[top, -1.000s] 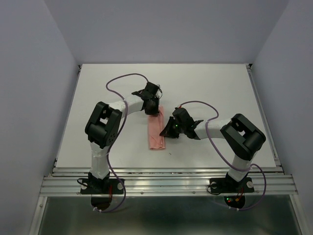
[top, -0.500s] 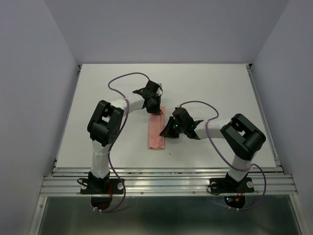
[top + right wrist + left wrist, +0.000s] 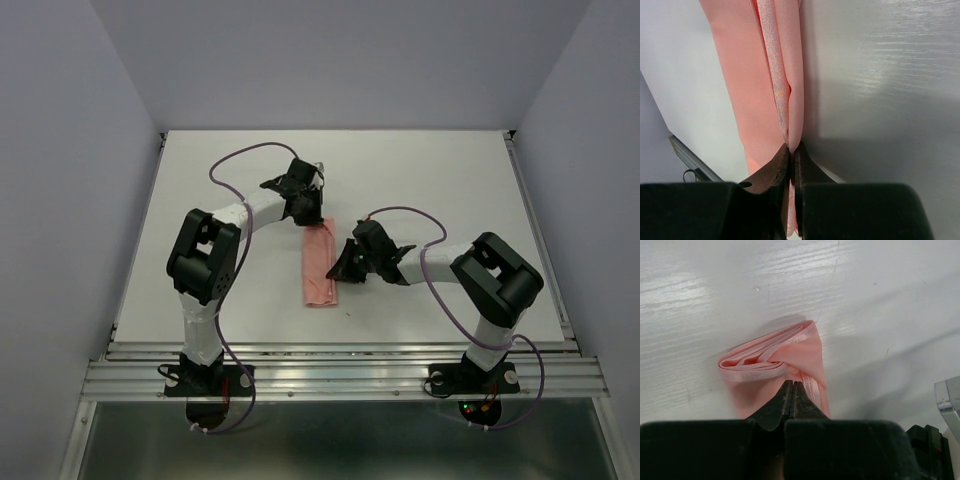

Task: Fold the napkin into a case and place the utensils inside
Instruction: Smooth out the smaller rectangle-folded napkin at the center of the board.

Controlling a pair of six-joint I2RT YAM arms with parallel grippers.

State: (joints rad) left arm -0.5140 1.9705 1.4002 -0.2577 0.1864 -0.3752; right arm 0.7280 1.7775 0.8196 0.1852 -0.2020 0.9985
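Observation:
The napkin lies mid-table as a narrow salmon-pink layered strip, the case, running towards and away from the arms. My left gripper hovers at the strip's far end. Seen from the left wrist, its jaws are shut tip to tip over the rolled end of the cloth, with nothing visible between them. My right gripper sits at the strip's right edge. In the right wrist view it is shut on a fold of the pink cloth. The utensils are out of view.
The white table is boxed in by grey walls at the left, right and back. A metal rail runs along its near edge. Purple cables loop above both arms. Part of the right arm shows at the left wrist view's corner.
My left gripper has risen a little, still over the strip's far end. The right gripper and the strip have stayed put.

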